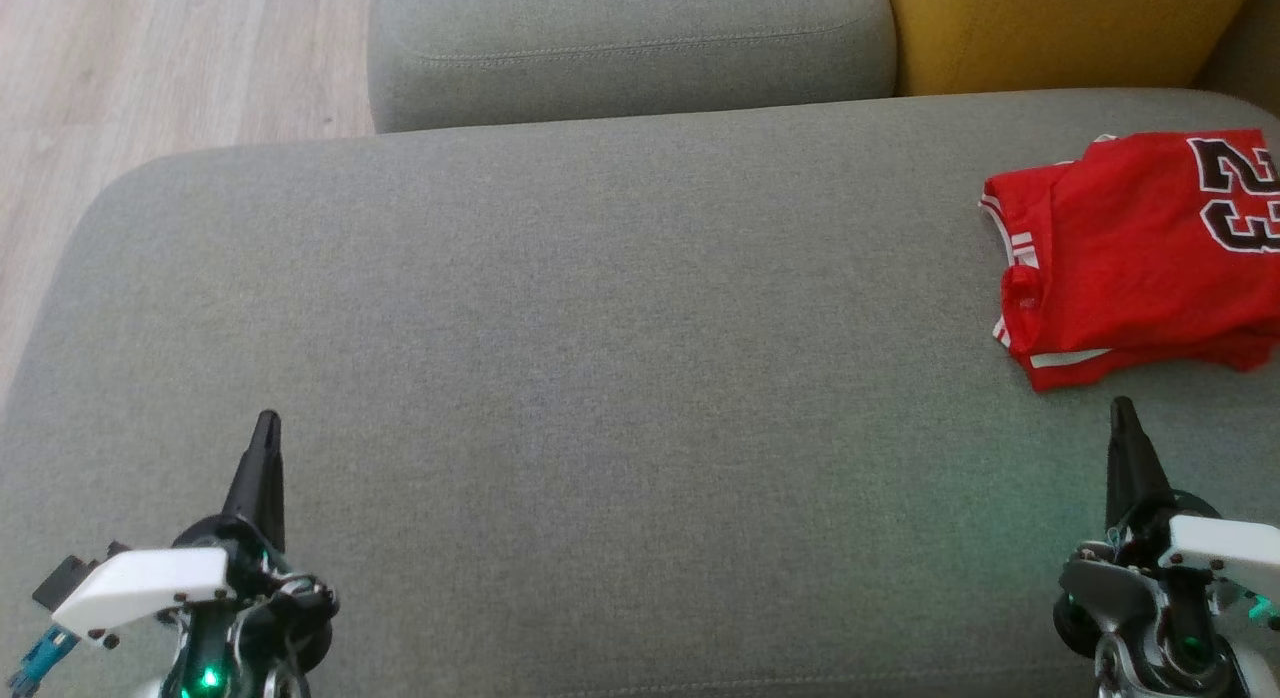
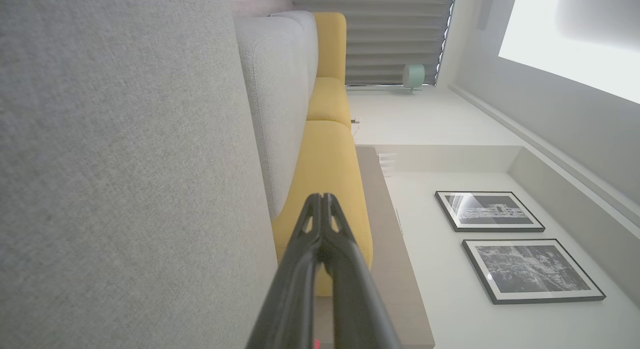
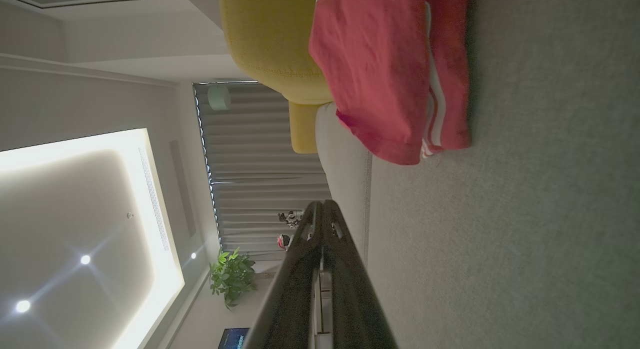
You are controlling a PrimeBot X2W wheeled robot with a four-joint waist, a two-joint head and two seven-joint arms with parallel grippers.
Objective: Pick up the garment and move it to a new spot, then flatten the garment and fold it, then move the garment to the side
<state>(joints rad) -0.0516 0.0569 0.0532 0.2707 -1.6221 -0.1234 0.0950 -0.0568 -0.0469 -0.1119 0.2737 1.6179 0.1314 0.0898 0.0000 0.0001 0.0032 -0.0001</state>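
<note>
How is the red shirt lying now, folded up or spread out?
Folded. The garment lies as a compact bundle on the grey cushion, layered edges stacked along one side.

Rough grey cloth on the sofa seat [image 1: 600, 328]; thin smooth red cloth garment [image 1: 1120, 258]; matt pale wood floor [image 1: 150, 68].

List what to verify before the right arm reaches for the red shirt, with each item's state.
1. Left gripper shut, holding nothing: ok.
2. Right gripper shut, holding nothing: ok.
3. Right gripper opened for a grasp: not ok.
4. Garment resting on the grey seat, apart from both grippers: ok.
5. Whole garment inside the head view: not ok, its right edge is cut off.
6. Fold tidy underneath: cannot tell.
</note>
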